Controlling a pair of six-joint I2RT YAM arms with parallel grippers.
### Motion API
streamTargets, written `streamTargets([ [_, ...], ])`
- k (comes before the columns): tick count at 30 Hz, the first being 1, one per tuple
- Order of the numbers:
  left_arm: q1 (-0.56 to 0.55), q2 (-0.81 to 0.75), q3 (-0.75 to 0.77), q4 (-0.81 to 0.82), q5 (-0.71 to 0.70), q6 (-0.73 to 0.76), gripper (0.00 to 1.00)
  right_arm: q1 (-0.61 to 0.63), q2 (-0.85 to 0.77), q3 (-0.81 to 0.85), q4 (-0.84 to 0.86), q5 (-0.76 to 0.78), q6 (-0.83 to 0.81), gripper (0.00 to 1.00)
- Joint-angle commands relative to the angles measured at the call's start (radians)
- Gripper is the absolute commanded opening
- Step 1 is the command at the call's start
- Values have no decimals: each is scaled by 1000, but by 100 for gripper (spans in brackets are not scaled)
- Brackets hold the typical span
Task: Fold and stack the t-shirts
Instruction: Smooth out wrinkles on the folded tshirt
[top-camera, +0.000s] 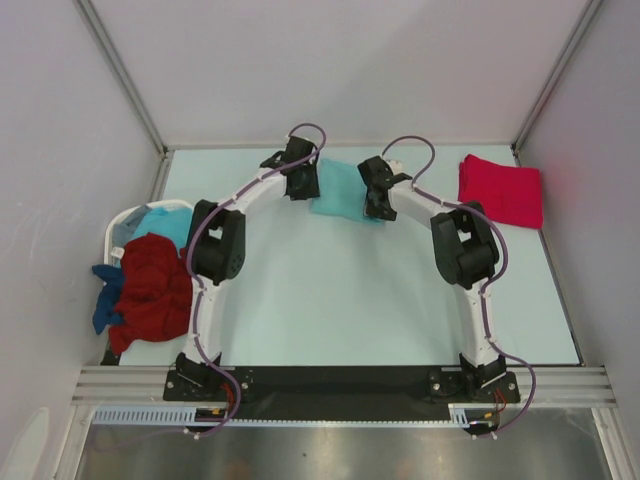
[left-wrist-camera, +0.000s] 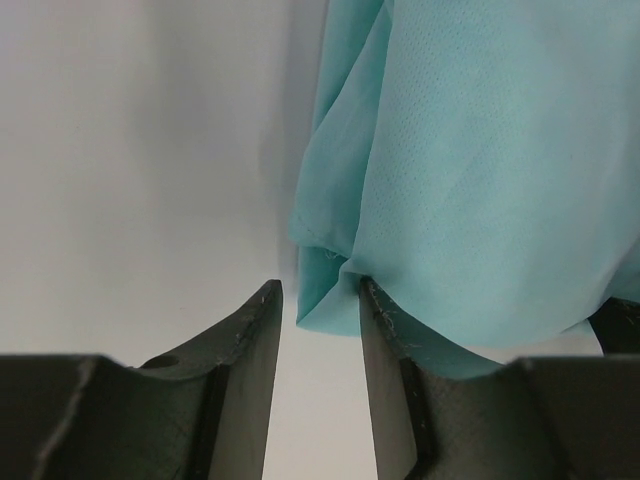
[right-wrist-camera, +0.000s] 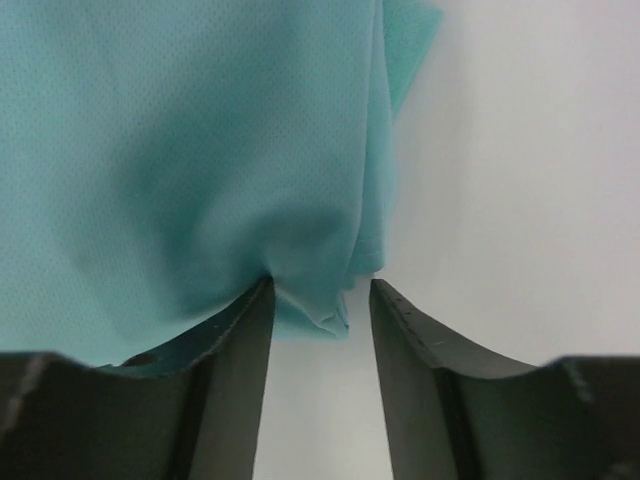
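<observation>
Lying between left hand (top-camera: 303, 188) and right hand (top-camera: 375, 200): teal t-shirt (top-camera: 340, 190), jaws parted.

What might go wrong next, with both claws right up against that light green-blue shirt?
Both the left gripper and the right gripper stand open, and the corners of the teal shirt sit at one finger rather than deep between them. Closing now might pinch only a sliver, which could slip out. The edges look layered, so a grip might catch one layer and spoil the fold.
</observation>
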Motion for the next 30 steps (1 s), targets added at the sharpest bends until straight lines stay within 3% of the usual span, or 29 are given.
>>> streamTargets([
  [1, 7, -1, 39, -4, 30, -20, 41, -2, 19, 49, 3, -5, -4, 45],
  [11, 7, -49, -30, 4, 27, -26, 30, 11, 6, 44, -11, 12, 0, 32],
  [19, 7, -55, -75, 25, 27, -34, 38, 9, -7, 23, -8, 13, 2, 35],
  [30, 5, -40, -49, 32, 47, -40, 42, 12, -17, 3, 0, 13, 2, 36],
])
